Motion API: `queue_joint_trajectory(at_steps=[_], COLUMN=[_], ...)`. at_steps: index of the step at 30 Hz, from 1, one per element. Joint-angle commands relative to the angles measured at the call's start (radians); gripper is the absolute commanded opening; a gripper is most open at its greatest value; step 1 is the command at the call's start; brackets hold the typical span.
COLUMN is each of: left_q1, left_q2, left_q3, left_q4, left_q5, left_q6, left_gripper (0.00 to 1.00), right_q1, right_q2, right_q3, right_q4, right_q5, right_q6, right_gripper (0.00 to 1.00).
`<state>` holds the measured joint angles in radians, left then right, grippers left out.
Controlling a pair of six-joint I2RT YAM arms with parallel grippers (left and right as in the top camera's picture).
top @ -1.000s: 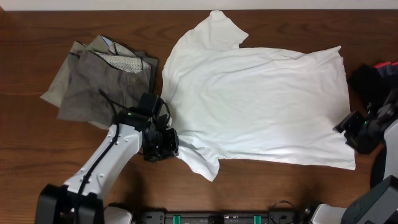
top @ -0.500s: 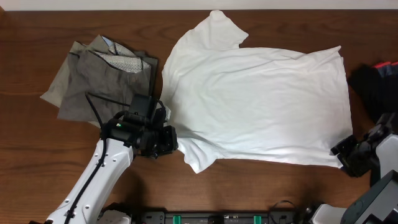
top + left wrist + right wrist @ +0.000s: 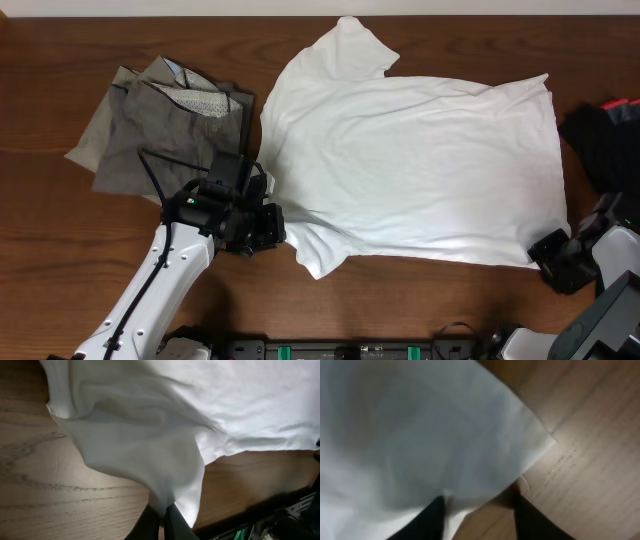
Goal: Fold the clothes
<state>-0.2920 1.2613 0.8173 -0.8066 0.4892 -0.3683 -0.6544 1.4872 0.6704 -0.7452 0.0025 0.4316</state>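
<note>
- White cotton, soft and lightly creased: the white T-shirt (image 3: pixel 420 160) lies spread flat across the middle of the brown wooden desk (image 3: pixel 60 270), long axis side to side in the overhead view, collar end left, straight hem right.
- The left fingers (image 3: pixel 145 527) are pinched tight on the near sleeve, and the cloth bunches into a peak just above them.
- At the far end, the right fingers (image 3: pixel 427 520) stand partly apart, straddling the near corner of the hem; cloth lies between them, but no pinch shows.
- Each arm is on its own end of the near edge, so the likely fold carries that edge away from the robot.
- The grey-khaki trousers (image 3: pixel 150 140), rumpled with patterned lining showing, sit just left of the shirt.
- A black garment (image 3: pixel 600 140) lies at the right edge.
</note>
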Motion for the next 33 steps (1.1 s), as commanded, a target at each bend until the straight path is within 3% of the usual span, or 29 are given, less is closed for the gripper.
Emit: queue_joint_trajectory(at_steps=[1,2,3,11,20,26,33], left_q1=[-0.001,-0.001,-0.001,-0.001,-0.001,-0.001,-0.001], left_q2=[-0.008,-0.008,-0.008,-0.032,-0.101,-0.089,-0.077], left_q3=[0.019,0.019,0.019,0.056,0.182,0.188,0.188], left_q4=[-0.003,-0.003,-0.003,-0.050,-0.167,-0.146,0.004], left_q5=[-0.016,-0.016,-0.016,-0.015,-0.047,-0.117,-0.201], left_q6=[0.013,0.013,0.013,0.013,0.047,0.056,0.085], left_gripper=[0.06,0.06,0.06,0.06,0.06,0.06,0.06], right_q1=[-0.018,-0.022,-0.024,-0.024,-0.023,-0.012,-0.008], right_q2=[-0.008,-0.008,-0.008,-0.048,-0.149,-0.151,-0.118], right_q3=[-0.010,-0.007,-0.003,0.086,0.212,0.233,0.233], right_q4=[0.031,0.043,0.047,-0.099,-0.333,-0.286,-0.121], right_q5=[0.045,0.033,0.019,-0.195,-0.207,-0.287,-0.372], right_q6=[0.044,0.043,0.042,-0.029,-0.118,-0.126,-0.084], right_gripper=[0.26,0.08,0.01,0.01,0.01,0.01,0.01])
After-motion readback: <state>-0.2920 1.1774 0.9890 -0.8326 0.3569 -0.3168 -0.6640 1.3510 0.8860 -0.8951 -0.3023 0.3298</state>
